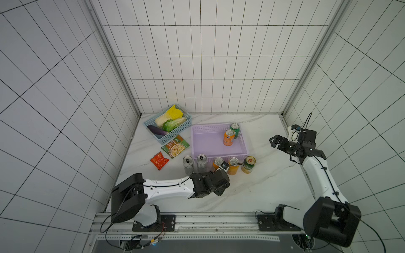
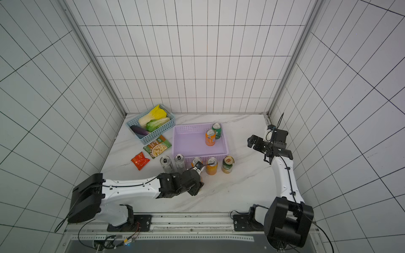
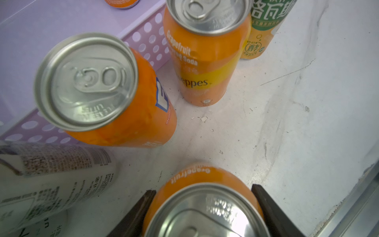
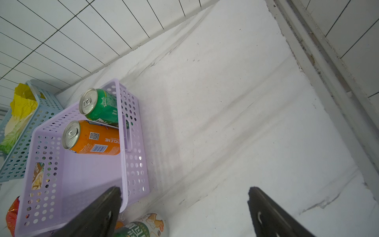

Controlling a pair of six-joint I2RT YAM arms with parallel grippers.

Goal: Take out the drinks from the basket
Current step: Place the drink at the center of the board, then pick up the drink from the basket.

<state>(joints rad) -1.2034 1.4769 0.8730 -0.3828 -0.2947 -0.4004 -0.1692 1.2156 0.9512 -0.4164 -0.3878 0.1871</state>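
The lilac basket (image 1: 198,127) holds an upright orange can (image 1: 228,137) and a green can (image 1: 235,129), both also in the right wrist view, orange can (image 4: 92,139) and green can (image 4: 100,108). In front of the basket stand two silver cans (image 1: 188,164), two orange cans (image 1: 233,166) and a green-and-gold can (image 1: 248,164). My left gripper (image 3: 203,188) is just before this row, its fingers against both sides of another orange grapefruit can (image 3: 205,207); the wrist hides that can in both top views. My right gripper (image 1: 272,141) hangs open and holds nothing, right of the basket.
A blue basket (image 1: 175,134) of vegetables sits at the back left. A green snack packet (image 1: 175,147) and a red packet (image 1: 159,161) lie left of the cans. The right arm stands close to the metal rail (image 4: 328,86) along the right wall.
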